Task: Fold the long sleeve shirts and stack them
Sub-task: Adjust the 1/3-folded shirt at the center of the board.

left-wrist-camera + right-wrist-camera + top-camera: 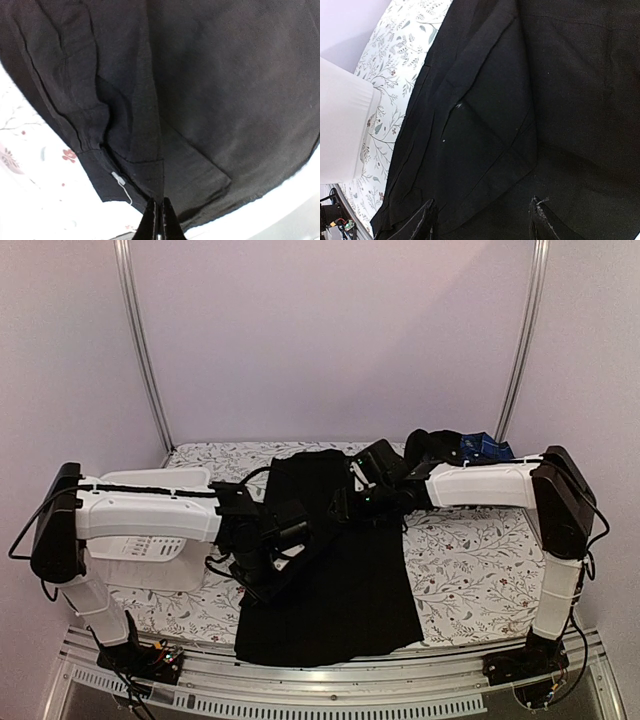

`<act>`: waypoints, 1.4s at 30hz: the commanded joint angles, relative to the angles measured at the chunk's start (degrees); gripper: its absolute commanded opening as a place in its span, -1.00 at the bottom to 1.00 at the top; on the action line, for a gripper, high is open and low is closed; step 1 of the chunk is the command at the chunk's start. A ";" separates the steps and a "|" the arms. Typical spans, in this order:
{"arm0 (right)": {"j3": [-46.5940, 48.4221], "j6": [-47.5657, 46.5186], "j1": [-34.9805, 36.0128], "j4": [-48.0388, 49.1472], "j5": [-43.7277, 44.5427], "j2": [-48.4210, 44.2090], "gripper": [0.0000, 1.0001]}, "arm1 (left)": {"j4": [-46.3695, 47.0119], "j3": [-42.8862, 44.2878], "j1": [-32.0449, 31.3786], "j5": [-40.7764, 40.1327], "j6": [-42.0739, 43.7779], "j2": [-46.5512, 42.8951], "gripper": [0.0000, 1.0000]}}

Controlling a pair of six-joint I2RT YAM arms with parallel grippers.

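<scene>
The plain black shirt (340, 580) lies spread down the middle of the flower-print table, its hem at the near edge. My left gripper (272, 545) is over the shirt's left side. In the left wrist view it (160, 202) is shut, pinching a fold of the black cloth (210, 90), with a small white tag thread beside it. My right gripper (347, 506) is above the shirt's upper middle. In the right wrist view it (482, 207) is open and empty over the black cloth (495, 110). The blue-and-navy plaid shirt (482, 447) lies bunched at the back right.
A white slotted basket (150, 552) stands at the left under my left arm. The flower-print table cover (480, 570) shows on the right of the black shirt. Metal frame posts rise at the back corners.
</scene>
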 commanded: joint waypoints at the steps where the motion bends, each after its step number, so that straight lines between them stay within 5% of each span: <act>1: 1.70 0.03 -0.22 0.39 -0.69 1.59 0.20 | -2.28 0.91 -3.57 3.89 0.85 2.59 -1.00; 27: 0.33 -0.54 -0.20 2.22 -1.30 3.46 0.19 | -4.04 3.10 -6.33 8.25 -2.19 8.90 -0.88; 31: -0.14 -0.91 -0.23 2.29 -1.01 3.25 0.19 | -3.67 3.07 -6.57 9.11 -2.64 8.66 -0.73; 36: -0.19 -1.28 -0.23 2.19 -0.87 3.16 0.19 | -3.48 3.55 -6.68 8.45 -3.43 6.80 -0.18; 42: -0.01 -2.30 -0.88 0.99 1.05 1.42 0.19 | -3.41 8.42 -2.48 3.33 -5.33 2.01 -0.09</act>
